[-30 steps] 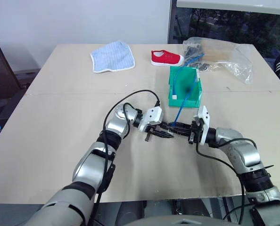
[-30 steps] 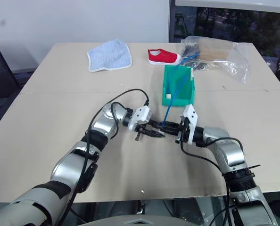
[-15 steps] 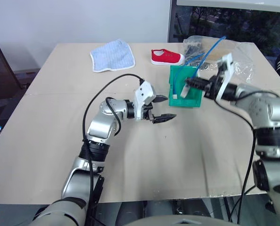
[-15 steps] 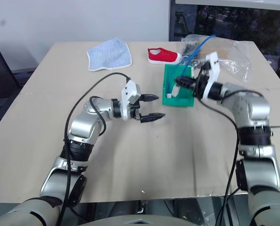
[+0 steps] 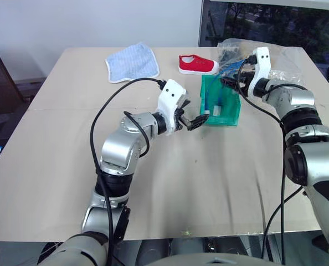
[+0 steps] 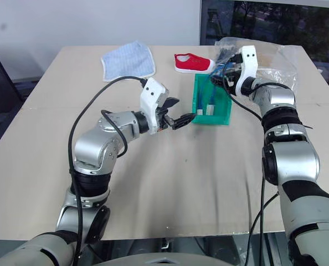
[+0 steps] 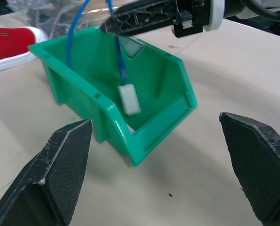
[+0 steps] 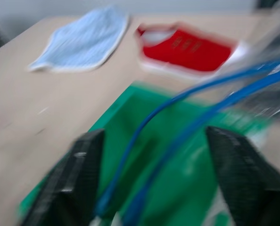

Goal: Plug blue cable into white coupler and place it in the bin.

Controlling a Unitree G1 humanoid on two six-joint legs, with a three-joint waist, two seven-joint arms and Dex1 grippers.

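Blue cable [image 7: 119, 61], thin and glossy, hangs down into the bin [image 7: 152, 82], a green moulded plastic box with an open top and a low front lip, standing on the matte beige tabletop [image 5: 209, 177]. The white coupler [image 7: 129, 100], a small plastic block, dangles at the cable's end inside the bin. Left gripper [image 5: 193, 120] spreads wide and empty just before the bin; right gripper [image 5: 231, 82], fingers parted, hovers above its rear, gripping nothing.

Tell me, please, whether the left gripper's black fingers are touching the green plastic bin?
Apart. In the left wrist view the left gripper stands open, bare table showing between its fingers and the green plastic bin.
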